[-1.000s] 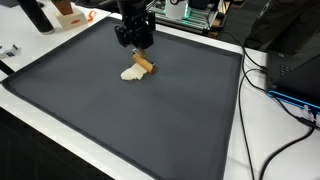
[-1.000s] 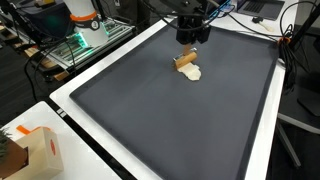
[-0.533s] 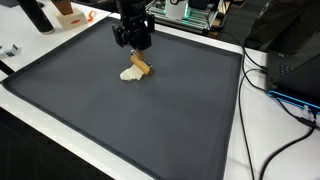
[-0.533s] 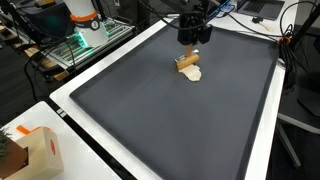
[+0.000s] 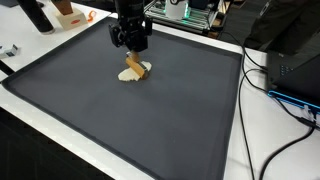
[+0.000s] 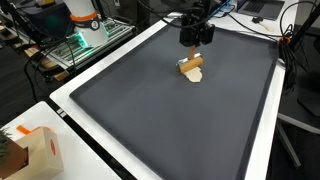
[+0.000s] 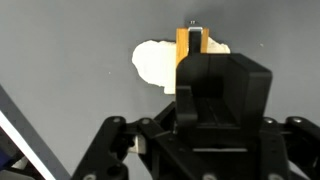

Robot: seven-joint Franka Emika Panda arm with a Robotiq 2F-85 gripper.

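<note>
one small tan roller (image 5: 135, 68) is held crosswise in the pincer (image 5: 133, 55), whose fingers are drawn in narrow around its upper part, just over a pale cream lump (image 5: 127, 75) that is laid flat on the dark grey mat (image 5: 120, 130). whether the roller's underside touches the lump cannot be told. both are found towards the mat edge where the arm comes in, well apart from the white counter (image 5: 250, 110) strip along the mat's side.

Three views, one dark mat
We look down across the mat (image 5: 120, 120) from raised spots in both exterior views. Our wrist view peers straight down, close. All three share the gripper (image 5: 133, 58) and wooden roller (image 5: 136, 69), far on the mat.
</note>
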